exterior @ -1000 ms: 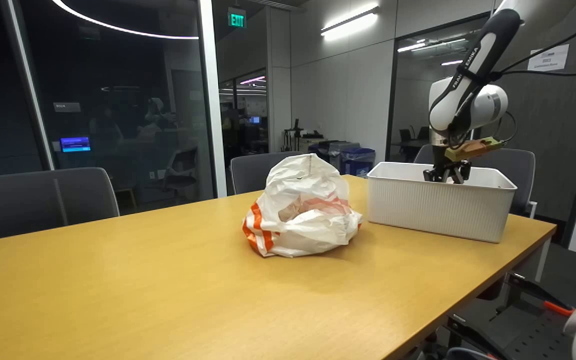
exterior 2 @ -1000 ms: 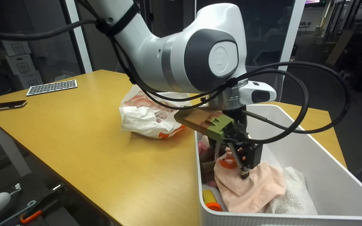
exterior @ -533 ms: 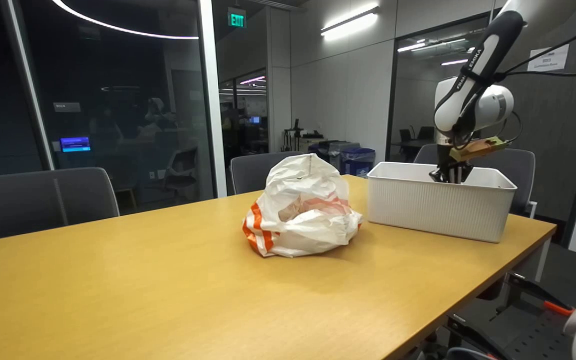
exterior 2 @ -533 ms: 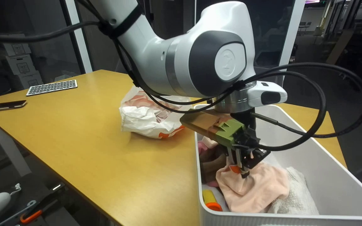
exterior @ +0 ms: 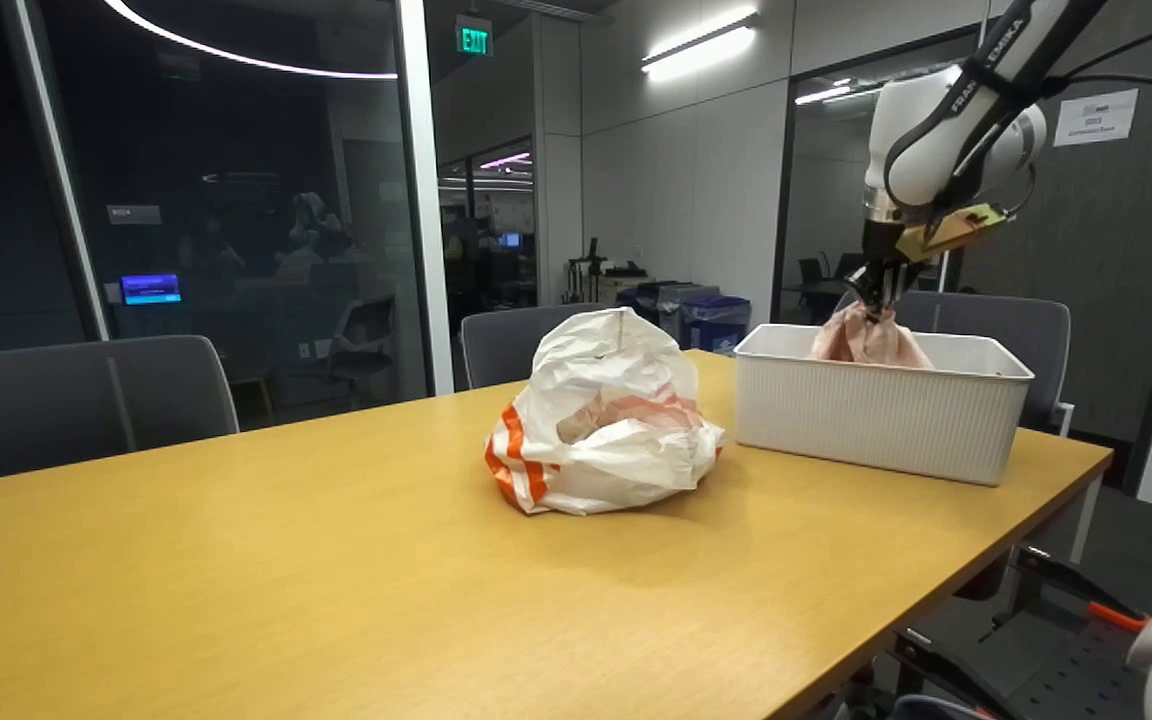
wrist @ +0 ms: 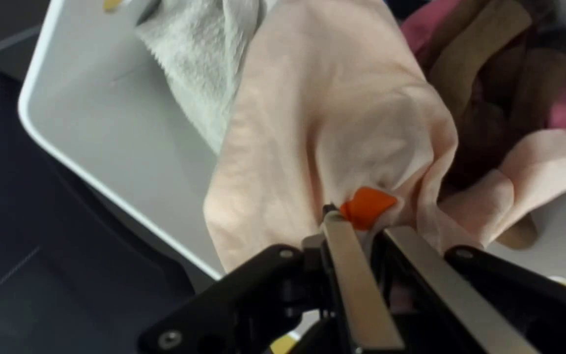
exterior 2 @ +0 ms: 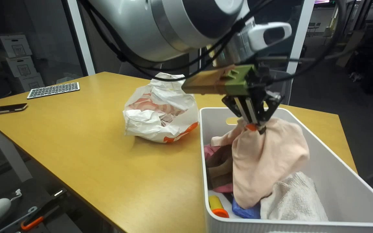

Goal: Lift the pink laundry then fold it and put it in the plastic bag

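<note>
Wrist view: creased pink laundry [wrist: 278, 172] droops from the gripper [wrist: 363, 225].

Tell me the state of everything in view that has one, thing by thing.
Gripper: shut on the pink laundry.
Pink laundry: unfolded, bunched at the grip, hanging partly in the box.
Box: upright, open-topped, on the table.
Bag: mouth open, wrinkled, contents unclear.
White cloth: crumpled in the box.
Keyboard: lying flat.
Phone-like thing: lying flat.
Exit sign: lit green.
</note>
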### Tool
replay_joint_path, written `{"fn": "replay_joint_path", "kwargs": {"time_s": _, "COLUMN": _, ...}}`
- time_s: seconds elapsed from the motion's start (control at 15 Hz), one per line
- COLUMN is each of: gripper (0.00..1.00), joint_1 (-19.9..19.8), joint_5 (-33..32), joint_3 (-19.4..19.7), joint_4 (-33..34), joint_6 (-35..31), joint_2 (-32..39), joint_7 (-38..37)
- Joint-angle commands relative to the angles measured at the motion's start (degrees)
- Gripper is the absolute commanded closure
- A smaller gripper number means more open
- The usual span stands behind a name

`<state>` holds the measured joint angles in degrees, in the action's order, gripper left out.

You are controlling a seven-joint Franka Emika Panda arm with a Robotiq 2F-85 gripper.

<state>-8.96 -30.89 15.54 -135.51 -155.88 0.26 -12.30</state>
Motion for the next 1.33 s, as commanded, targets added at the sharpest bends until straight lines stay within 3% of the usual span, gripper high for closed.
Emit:
{"fn": "replay_joint_path", "kwargs": {"time_s": 0.0, "gripper": 1.00, "joint_1": -0.89, "joint_5": -7.31, "joint_3": -3.35, "joint_4": -4.11, "joint_6": -2.21, "joint_2": -11.93, "joint_7": -3.93}}
{"fn": "replay_joint_path", "kwargs": {"time_s": 0.2, "gripper": 1.00, "joint_1": -0.97, "joint_5": -5.47, "joint_3": -7.38, "joint_4": -6.44, "joint_6": -3.71, "joint_2": -20.01, "joint_7": -2.72}}
{"fn": "replay_joint_path", "kwargs": {"time_s": 0.4, "gripper": 0.99, "joint_1": 3.23, "joint_5": 6.35, "joint_3": -9.02, "joint_4": -8.92, "joint_6": -1.88, "joint_2": -27.82, "joint_7": 4.21}}
{"fn": "replay_joint_path", "kwargs": {"time_s": 0.53, "gripper": 0.99, "joint_1": 9.56, "joint_5": 16.94, "joint_3": -7.79, "joint_4": -9.99, "joint_6": 6.05, "joint_2": -33.03, "joint_7": 10.53}}
{"fn": "replay_joint_path", "kwargs": {"time_s": 0.6, "gripper": 1.00, "joint_1": 10.86, "joint_5": 21.77, "joint_3": -8.34, "joint_4": -9.70, "joint_6": 11.47, "joint_2": -35.00, "joint_7": 13.96}}
{"fn": "replay_joint_path", "kwargs": {"time_s": 0.73, "gripper": 1.00, "joint_1": 12.39, "joint_5": 26.77, "joint_3": -9.00, "joint_4": -8.96, "joint_6": 22.34, "joint_2": -37.20, "joint_7": 17.08}}
{"fn": "replay_joint_path", "kwargs": {"time_s": 0.8, "gripper": 1.00, "joint_1": 14.43, "joint_5": 26.94, "joint_3": -7.39, "joint_4": -8.37, "joint_6": 27.64, "joint_2": -37.79, "joint_7": 17.35}}
{"fn": "replay_joint_path", "kwargs": {"time_s": 0.93, "gripper": 1.00, "joint_1": 13.40, "joint_5": 30.05, "joint_3": -8.64, "joint_4": -8.71, "joint_6": 35.44, "joint_2": -37.81, "joint_7": 20.01}}
{"fn": "replay_joint_path", "kwargs": {"time_s": 1.07, "gripper": 1.00, "joint_1": 13.80, "joint_5": 32.22, "joint_3": -8.15, "joint_4": -10.06, "joint_6": 39.89, "joint_2": -36.18, "joint_7": 22.83}}
{"fn": "replay_joint_path", "kwargs": {"time_s": 1.27, "gripper": 1.00, "joint_1": 15.02, "joint_5": 35.99, "joint_3": -7.24, "joint_4": -14.09, "joint_6": 41.36, "joint_2": -33.65, "joint_7": 28.89}}
